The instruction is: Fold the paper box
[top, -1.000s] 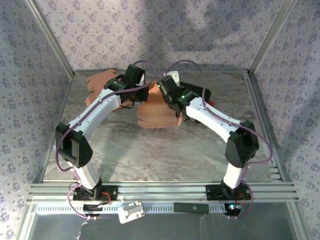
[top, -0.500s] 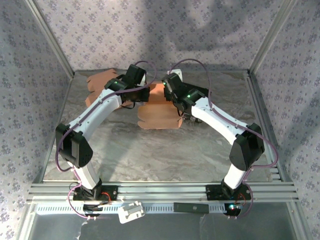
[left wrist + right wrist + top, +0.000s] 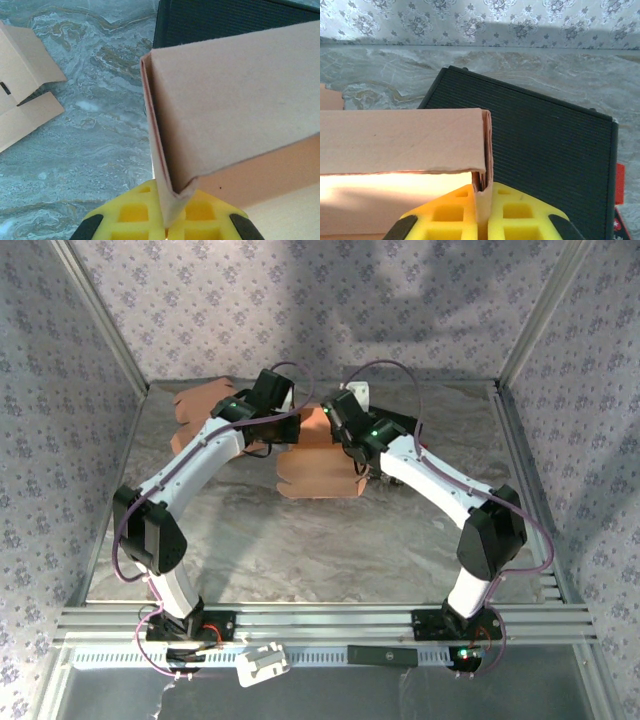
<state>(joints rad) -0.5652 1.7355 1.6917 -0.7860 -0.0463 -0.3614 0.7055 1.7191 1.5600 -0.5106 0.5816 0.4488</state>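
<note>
Our left gripper (image 3: 167,220) has its yellow pads (image 3: 132,212) pressed together on a folded corner of the paper box (image 3: 235,115). The doubled cardboard edge runs up from between them. Our right gripper (image 3: 482,215) is clamped in the same way, with the upright end of a box wall pinched between its pads.

From above, the two wrists meet over the box at the far middle of the marbled table (image 3: 300,540), the left arm reaching in from the left and the right arm from the right. The part of the box that shows is tan, and a scalloped flap lies flat on its near side.

A black ribbed panel (image 3: 545,150) lies just beyond and to the right of the box, with a small red object (image 3: 619,182) at its right edge. More flat cardboard blanks (image 3: 200,405) rest in the far left corner, apart from the box.
</note>
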